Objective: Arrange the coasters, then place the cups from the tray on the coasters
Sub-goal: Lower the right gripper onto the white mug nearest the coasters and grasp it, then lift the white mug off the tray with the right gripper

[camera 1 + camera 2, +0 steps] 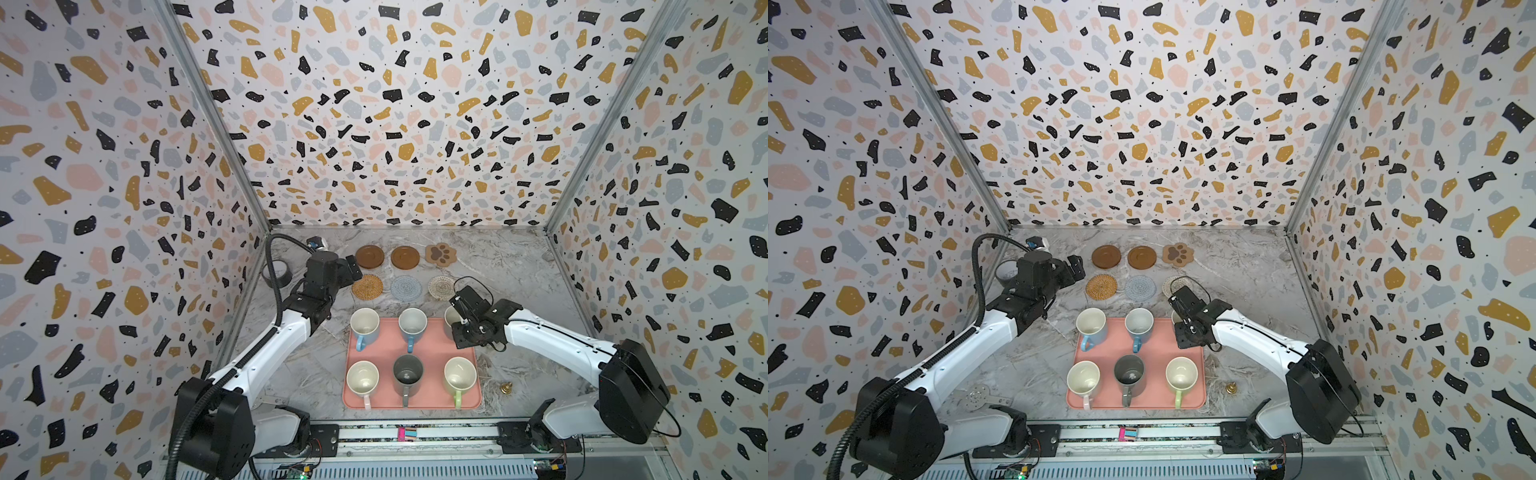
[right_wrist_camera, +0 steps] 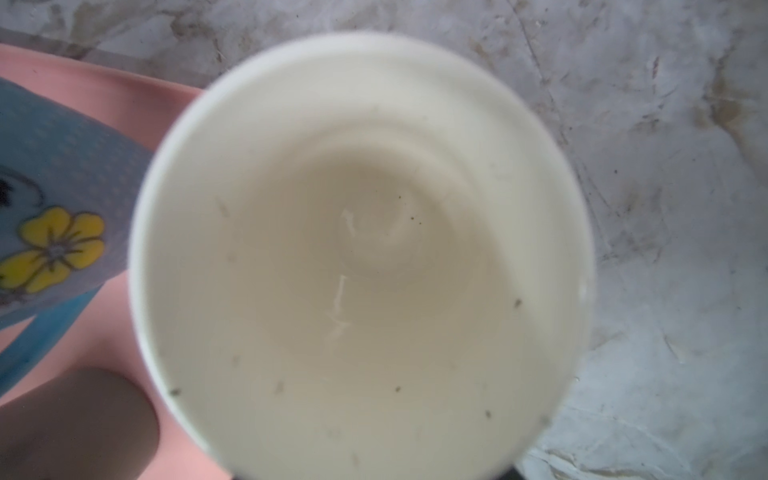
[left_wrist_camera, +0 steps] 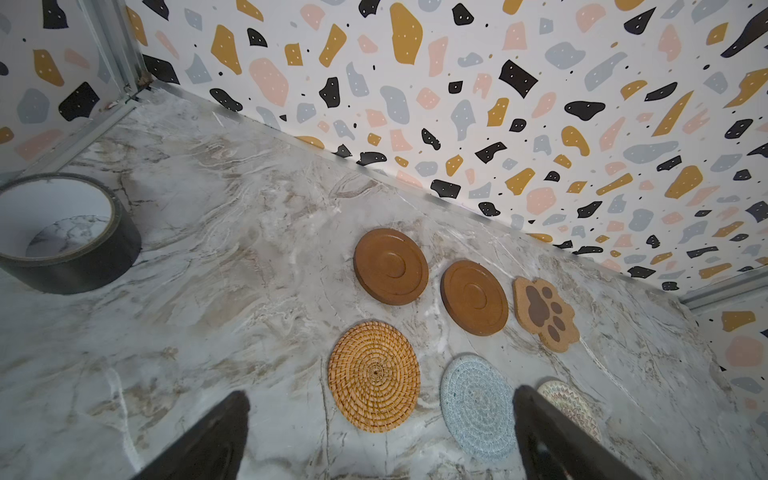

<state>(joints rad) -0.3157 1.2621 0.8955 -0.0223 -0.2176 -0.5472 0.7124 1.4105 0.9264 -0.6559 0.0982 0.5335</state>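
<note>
Right gripper [image 1: 461, 320] directly above grey-beige mug [image 2: 361, 249] at tray [image 1: 382, 353] corner; cannot tell whether jaws grip. Left gripper [image 3: 380, 399] spread wide, rattan coaster [image 3: 374, 365] just ahead of fingertips.

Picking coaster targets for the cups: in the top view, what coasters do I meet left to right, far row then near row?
Far row: brown wooden disc → second brown wooden disc → paw-shaped coaster. Near row: rattan coaster → pale blue coaster → cream coaster.
</note>
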